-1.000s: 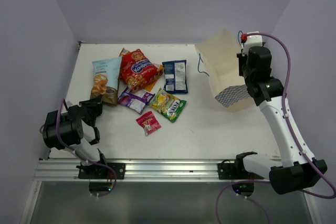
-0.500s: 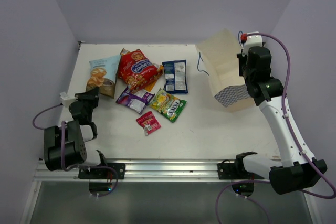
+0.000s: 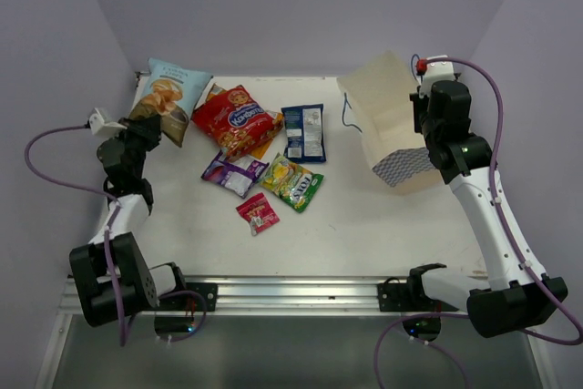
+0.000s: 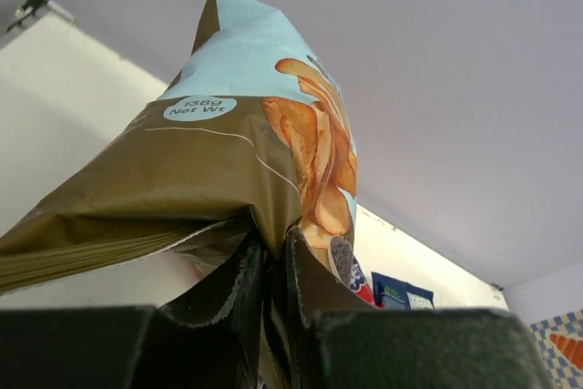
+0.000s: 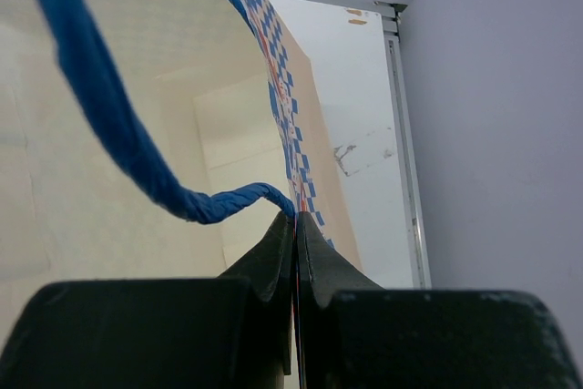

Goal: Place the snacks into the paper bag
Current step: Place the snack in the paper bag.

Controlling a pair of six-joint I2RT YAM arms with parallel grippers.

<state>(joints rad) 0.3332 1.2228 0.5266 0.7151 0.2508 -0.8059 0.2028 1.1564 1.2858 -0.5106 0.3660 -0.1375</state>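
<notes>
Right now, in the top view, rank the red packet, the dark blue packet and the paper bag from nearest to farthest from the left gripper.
From the left gripper, shut on the chip bag:
1. Red packet, just to its right.
2. Dark blue packet, mid-table.
3. Paper bag, far right, held by the right gripper.

- Left arm (image 3: 117,216): extends from its base at the near left corner toward the far side, forearm angled upward, wrist raised
- Left fingers (image 4: 239,293): pressed together, pinching the lower edge of the chip bag (image 4: 228,143), which stands up above them
- Right arm (image 3: 487,225): rises from its base at the near right corner, long link leaning toward the far side, wrist bent leftward
- Right fingers (image 5: 269,261): closed tight, tips meeting on the rim of the paper bag (image 5: 109,225)
</notes>
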